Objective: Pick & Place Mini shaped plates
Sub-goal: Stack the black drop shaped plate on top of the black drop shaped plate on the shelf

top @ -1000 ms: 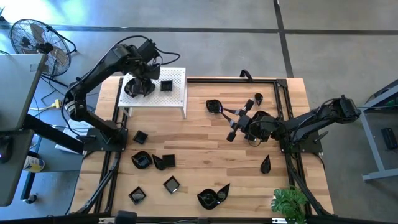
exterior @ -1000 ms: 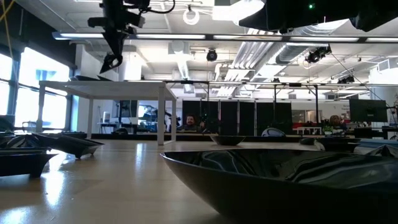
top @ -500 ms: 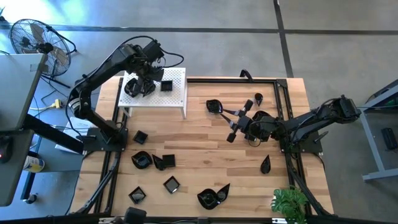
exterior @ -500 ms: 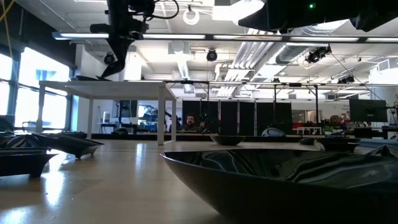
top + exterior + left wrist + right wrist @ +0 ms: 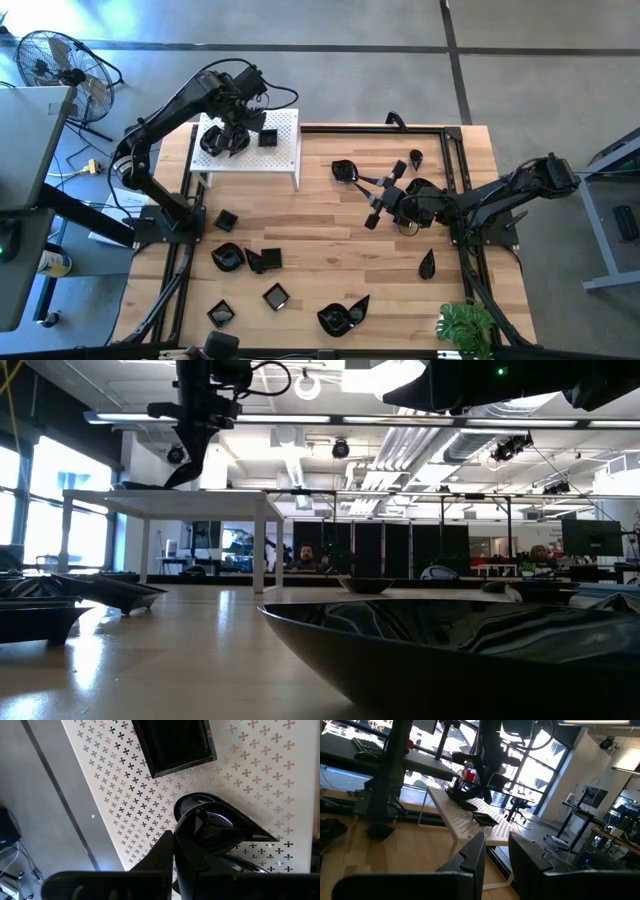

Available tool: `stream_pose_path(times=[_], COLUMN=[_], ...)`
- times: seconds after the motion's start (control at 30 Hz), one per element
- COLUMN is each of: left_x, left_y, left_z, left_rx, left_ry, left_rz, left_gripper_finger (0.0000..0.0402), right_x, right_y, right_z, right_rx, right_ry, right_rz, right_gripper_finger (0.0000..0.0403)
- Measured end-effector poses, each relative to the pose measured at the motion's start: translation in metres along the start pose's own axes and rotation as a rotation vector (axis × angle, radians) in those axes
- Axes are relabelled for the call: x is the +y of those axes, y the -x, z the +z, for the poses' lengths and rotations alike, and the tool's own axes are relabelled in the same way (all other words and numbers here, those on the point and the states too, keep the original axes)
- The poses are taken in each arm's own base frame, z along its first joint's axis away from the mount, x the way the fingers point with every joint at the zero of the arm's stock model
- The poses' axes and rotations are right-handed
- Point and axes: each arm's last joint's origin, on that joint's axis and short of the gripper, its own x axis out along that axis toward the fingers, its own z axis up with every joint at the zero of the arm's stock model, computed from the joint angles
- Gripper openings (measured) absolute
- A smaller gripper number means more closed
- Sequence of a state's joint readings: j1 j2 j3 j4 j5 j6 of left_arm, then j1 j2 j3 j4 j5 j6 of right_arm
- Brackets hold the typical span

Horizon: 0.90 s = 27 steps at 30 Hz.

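Glossy black teardrop plate [image 5: 220, 832] clamped in left pincer [image 5: 232, 133], low over white perforated stand [image 5: 285, 150], beside square plate [image 5: 267, 137]: likely set-down spot. Right pincer [image 5: 385, 196] part-open, empty, idle over desk [image 5: 320, 240].

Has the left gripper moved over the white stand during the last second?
Barely. The left gripper stayed near the square plate on the white stand.

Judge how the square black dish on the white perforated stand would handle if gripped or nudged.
The square dish looks rigid and glossy, so probably slippery under a pinch. It lies flat on the stand, so a nudge would likely slide it, not roll it. Possibly brittle.
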<state>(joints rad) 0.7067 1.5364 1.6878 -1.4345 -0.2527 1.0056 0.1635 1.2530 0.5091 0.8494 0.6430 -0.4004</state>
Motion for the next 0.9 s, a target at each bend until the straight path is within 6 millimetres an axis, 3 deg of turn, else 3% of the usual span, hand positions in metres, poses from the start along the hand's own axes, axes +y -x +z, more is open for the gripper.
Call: stream_pose_path(times=[0.3, 0.6, 0.9], left_x=[0.0002, 0.0023, 0.0025], left_y=[0.0000, 0.0000, 0.0000], left_z=[0.0002, 0.0015, 0.0016], left_rx=[-0.004, -0.017, -0.018], left_ry=[0.016, 0.030, 0.031], left_rz=[0.002, 0.022, 0.024], left_gripper_finger=[0.0002, 0.0046, 0.0050], right_x=[0.0000, 0.0000, 0.0003], right_y=[0.0000, 0.0000, 0.0000], right_z=[0.0000, -0.0001, -0.0007], right_rx=[0.000, 0.001, 0.006], right_ry=[0.001, 0.003, 0.007], right_rz=[0.000, 0.000, 0.002], right_gripper_finger=[0.0074, 0.0074, 0.0074])
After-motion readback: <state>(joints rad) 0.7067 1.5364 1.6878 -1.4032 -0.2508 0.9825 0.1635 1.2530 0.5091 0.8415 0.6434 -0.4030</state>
